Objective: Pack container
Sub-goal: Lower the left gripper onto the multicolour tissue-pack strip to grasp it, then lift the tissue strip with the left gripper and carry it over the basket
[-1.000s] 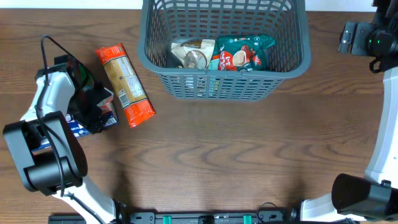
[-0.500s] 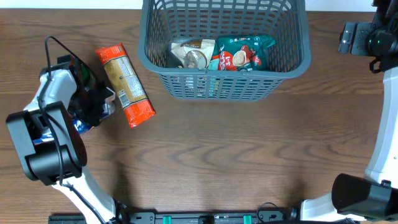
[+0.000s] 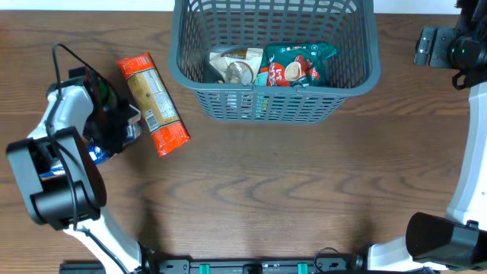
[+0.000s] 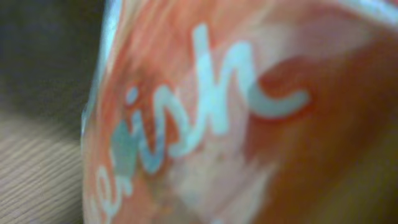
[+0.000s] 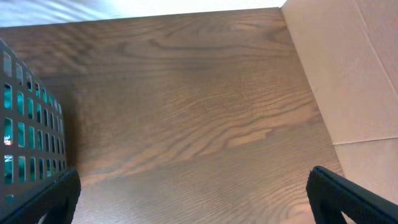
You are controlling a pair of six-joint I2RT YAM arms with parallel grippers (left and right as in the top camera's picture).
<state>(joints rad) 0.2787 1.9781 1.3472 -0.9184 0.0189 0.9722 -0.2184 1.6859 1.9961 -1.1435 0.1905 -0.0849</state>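
Overhead view showed the container (image 3: 266, 105), a large grey-blue plastic basket with slotted lattice walls and a solid floor, standing upright at the far middle of the table (image 3: 304, 190) with its open top facing up. Its broad front wall ran left to right, square to the near table edge. Its far side was cut off by the top of the frame, so the long axis could not be judged with certainty. Two items lay side by side on the floor, against the front wall: a crinkled teal packet (image 3: 298, 62) with red and white print on the right, touching a cream pouch (image 3: 234, 67) on the left. The table was dark brown wood with a flowing grain. Just left of the basket, but apart from it, a long orange packet (image 3: 152, 103) with a pale label panel lay flat, its length running from far-left to near-right. Further left, the left gripper (image 3: 116, 129) was down at a blue packet (image 3: 97, 153) that peeked out beside the white arm. The fingers were hidden, so it could not be told whether they were clenched or released. The left wrist view was filled by a blurred, glossy orange-red wrapper (image 4: 249, 124) with pale looping letters, too close to identify. In the right wrist view the right gripper (image 5: 196, 202) hung over bare wood with its dark fingertips spread wide and nothing between them, the basket's lattice corner at the left edge.
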